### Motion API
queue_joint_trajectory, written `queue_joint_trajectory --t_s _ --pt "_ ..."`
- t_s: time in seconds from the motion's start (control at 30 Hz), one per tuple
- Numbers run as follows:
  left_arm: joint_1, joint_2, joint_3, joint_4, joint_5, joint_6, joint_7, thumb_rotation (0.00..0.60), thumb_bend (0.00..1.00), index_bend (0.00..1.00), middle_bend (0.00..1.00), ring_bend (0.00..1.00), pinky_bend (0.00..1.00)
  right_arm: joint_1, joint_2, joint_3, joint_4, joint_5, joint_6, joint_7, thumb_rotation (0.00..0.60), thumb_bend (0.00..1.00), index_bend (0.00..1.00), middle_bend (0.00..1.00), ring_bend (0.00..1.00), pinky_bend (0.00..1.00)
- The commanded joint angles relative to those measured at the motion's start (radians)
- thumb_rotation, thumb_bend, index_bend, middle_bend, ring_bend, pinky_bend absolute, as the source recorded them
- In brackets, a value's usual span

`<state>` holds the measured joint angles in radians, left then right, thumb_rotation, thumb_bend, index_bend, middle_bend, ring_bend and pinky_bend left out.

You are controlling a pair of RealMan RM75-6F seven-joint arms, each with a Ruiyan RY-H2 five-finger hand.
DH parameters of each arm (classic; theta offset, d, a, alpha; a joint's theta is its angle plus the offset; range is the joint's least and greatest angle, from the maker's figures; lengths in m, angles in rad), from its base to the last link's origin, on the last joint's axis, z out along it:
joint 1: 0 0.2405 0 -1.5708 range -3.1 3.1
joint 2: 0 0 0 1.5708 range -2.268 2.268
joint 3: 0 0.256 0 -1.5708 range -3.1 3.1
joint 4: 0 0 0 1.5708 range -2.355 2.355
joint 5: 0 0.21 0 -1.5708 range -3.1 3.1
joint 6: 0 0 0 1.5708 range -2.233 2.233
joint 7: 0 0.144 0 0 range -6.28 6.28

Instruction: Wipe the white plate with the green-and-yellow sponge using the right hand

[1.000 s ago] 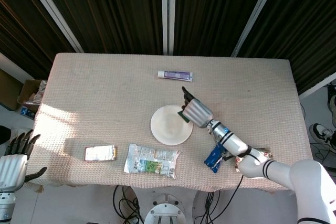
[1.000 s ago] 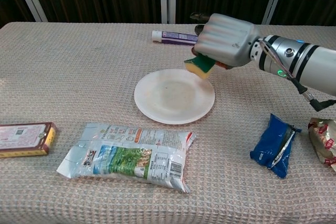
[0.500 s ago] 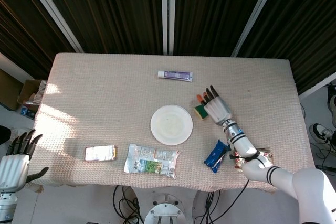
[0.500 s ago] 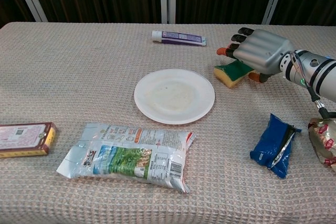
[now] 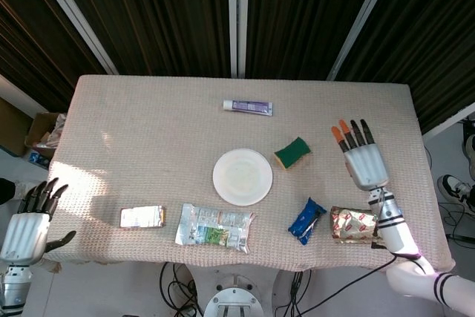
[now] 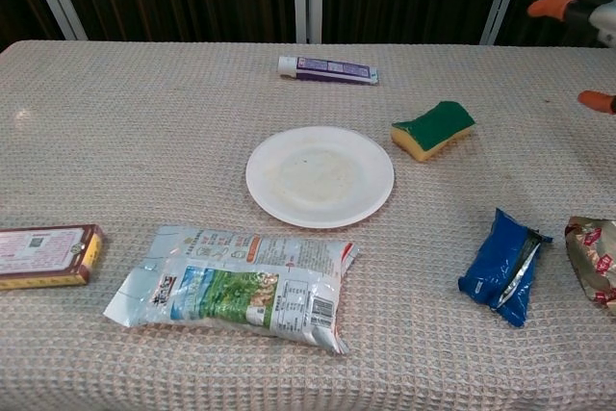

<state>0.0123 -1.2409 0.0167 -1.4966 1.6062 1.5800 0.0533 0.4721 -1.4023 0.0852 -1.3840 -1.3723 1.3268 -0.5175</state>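
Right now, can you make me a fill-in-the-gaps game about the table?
1. The sponge lies on the table beside the white ____.
2. The right hand holds ____.
3. The sponge's top side is ____.
4. The toothpaste tube lies ____ the plate than the sponge.

Missing words: plate; nothing; green; farther from

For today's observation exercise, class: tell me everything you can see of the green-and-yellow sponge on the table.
The sponge is a small rectangular block with a dark green scouring layer on top and a yellow foam body beneath. It lies flat on the woven cloth of the table, green side up, set at a slant, just to the right of the white plate and apart from it. Nothing touches it but the cloth; the right hand is off to the side, fingers spread.
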Motion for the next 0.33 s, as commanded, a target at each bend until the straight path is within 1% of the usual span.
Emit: queue_joint_trajectory --t_s 0.03,0.13,0.17,0.27,0.33 --pt "-0.002 -0.003 -0.003 -0.006 0.001 0.002 0.008 0.600 0.02 0.13 0.04 0.04 0.11 -0.158 0.118 -0.064 -0.098 -0.082 0.183 0.147 0.600 0.23 0.00 0.09 0.00 0.00" --pt "-0.002 -0.008 -0.005 -0.013 0.004 0.009 0.017 0.600 0.02 0.13 0.04 0.04 0.11 -0.233 0.131 -0.096 -0.095 -0.106 0.260 0.240 0.600 0.24 0.00 0.09 0.00 0.00" --pt "-0.003 -0.009 -0.004 -0.017 0.007 0.010 0.024 0.600 0.02 0.13 0.04 0.04 0.11 -0.271 0.134 -0.114 -0.090 -0.117 0.290 0.311 0.600 0.24 0.00 0.09 0.00 0.00" --pt "-0.005 -0.008 -0.001 -0.028 0.015 0.010 0.041 0.600 0.02 0.13 0.04 0.04 0.11 -0.324 0.142 -0.141 -0.064 -0.143 0.330 0.431 0.600 0.25 0.00 0.09 0.00 0.00" --pt "-0.006 -0.006 0.000 -0.036 0.018 0.010 0.046 0.600 0.02 0.13 0.04 0.04 0.11 -0.342 0.146 -0.149 -0.047 -0.155 0.340 0.460 0.600 0.26 0.00 0.09 0.00 0.00"
